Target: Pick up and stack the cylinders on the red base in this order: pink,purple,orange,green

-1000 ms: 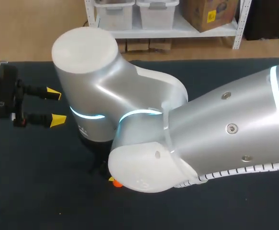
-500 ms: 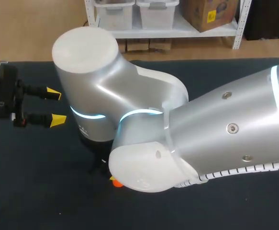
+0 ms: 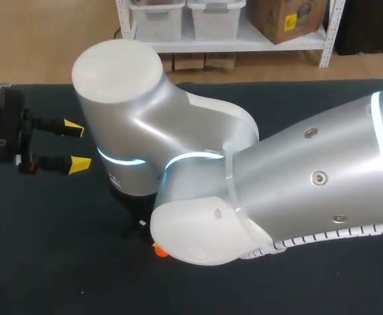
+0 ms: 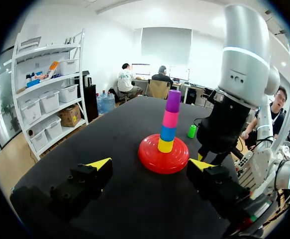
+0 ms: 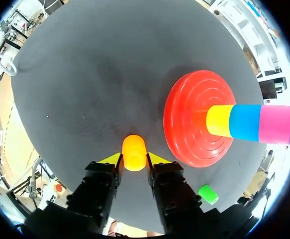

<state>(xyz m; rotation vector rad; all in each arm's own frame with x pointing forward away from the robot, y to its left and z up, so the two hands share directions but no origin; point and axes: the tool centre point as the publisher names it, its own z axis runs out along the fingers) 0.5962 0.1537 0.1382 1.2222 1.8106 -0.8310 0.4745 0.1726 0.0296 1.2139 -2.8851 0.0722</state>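
The right gripper (image 5: 134, 159) is clamped on the orange cylinder (image 5: 134, 149), its two yellow tips pressing it from either side, just beside the red base (image 5: 189, 99) on the dark table (image 5: 85, 74). On the base stands a stack (image 5: 244, 122) of cylinders, yellow lowest, then blue, pink and purple, and the green cylinder (image 5: 208, 193) sits on the table near the base's rim. The left gripper (image 3: 76, 146) hovers well off to the side, fingers apart and holding nothing
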